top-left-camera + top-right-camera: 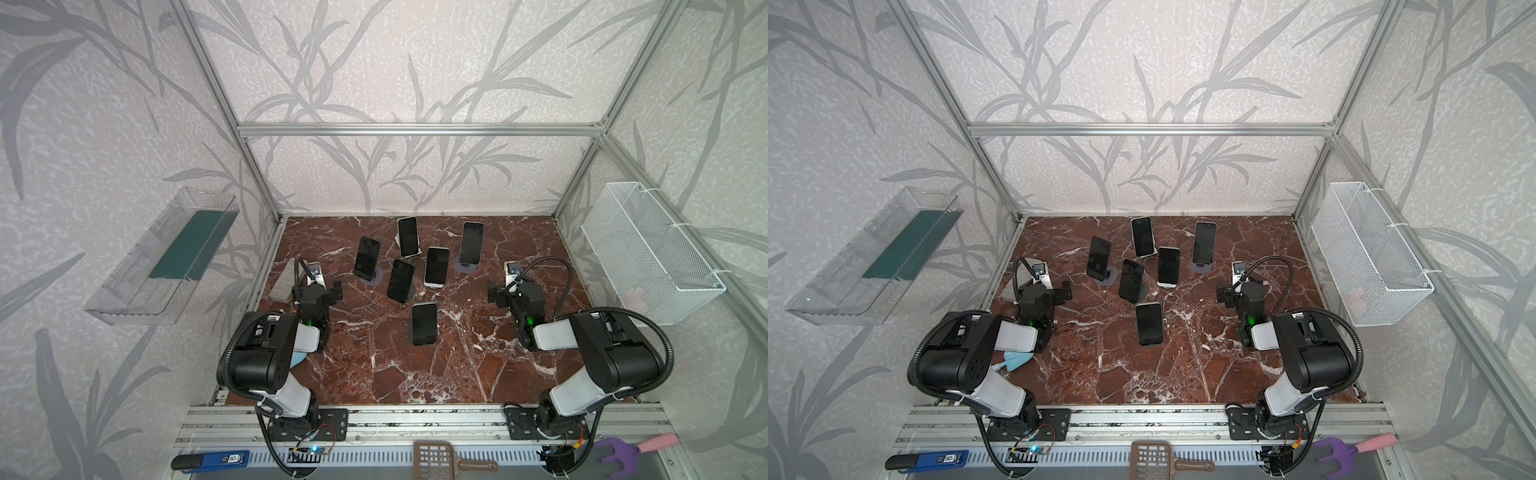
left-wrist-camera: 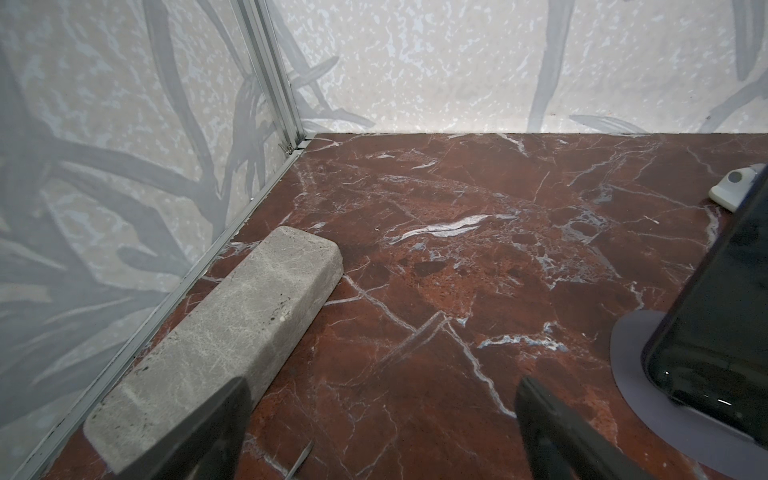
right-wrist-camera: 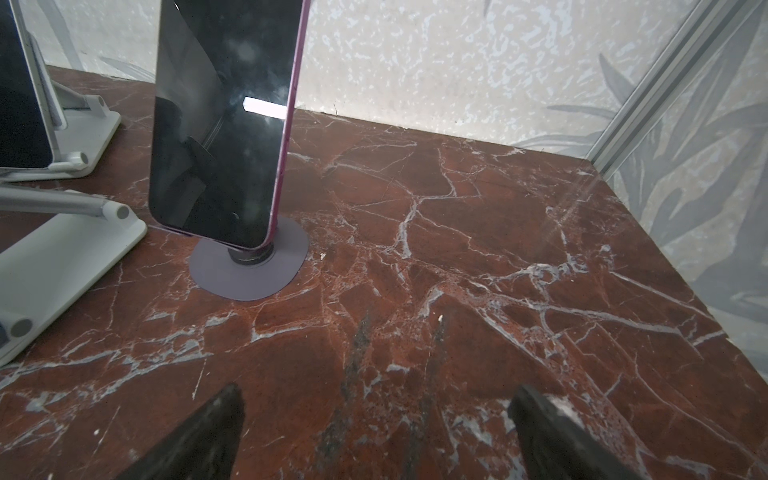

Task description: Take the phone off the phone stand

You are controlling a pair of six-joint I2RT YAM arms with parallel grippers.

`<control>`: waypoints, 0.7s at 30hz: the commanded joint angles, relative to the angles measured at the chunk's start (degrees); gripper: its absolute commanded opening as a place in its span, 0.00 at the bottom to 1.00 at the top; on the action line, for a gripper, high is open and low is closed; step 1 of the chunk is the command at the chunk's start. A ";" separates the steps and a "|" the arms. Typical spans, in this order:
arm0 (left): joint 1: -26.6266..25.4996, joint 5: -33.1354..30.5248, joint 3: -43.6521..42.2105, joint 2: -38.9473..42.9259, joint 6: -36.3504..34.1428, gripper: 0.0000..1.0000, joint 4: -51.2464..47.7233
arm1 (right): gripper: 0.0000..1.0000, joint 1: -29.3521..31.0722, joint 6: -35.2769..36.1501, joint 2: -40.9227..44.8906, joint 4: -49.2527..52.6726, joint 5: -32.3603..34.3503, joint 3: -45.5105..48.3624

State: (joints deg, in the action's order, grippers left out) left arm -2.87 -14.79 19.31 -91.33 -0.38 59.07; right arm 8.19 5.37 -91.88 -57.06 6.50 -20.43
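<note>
Several dark-screened phones stand propped on stands in the middle and back of the red marble table (image 1: 478,365). The leftmost phone (image 1: 367,257) leans on a round grey stand (image 1: 377,277) and shows at the edge of the left wrist view (image 2: 715,311). The back right phone (image 1: 471,243), purple-edged (image 3: 224,124), rests on another round grey stand (image 3: 249,266). The nearest phone (image 1: 424,323) stands alone in front. My left gripper (image 1: 318,286) (image 2: 382,390) hangs open over bare marble left of the phones. My right gripper (image 1: 515,291) (image 3: 378,395) is open too, to their right.
A grey stone block (image 2: 216,332) lies along the left wall beside my left gripper. White folding stands (image 3: 62,257) sit left of the purple-edged phone. A clear tray (image 1: 162,257) hangs on the left wall, a white wire basket (image 1: 648,249) on the right. Small tools (image 1: 436,457) lie on the front rail.
</note>
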 commanded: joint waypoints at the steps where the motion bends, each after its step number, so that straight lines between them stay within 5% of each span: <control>1: 0.25 0.33 0.27 0.82 0.10 0.99 0.29 | 0.99 0.16 0.24 0.66 -0.99 0.62 -0.40; 21: 0.24 0.32 0.34 0.81 0.11 0.99 0.31 | 0.99 0.78 0.79 0.60 -2.04 1.41 0.08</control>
State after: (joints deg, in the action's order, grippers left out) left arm -2.87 -14.79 19.31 -91.33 -0.38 59.07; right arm 8.69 5.85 -91.88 -57.12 7.03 -20.40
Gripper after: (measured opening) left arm 0.990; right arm 0.991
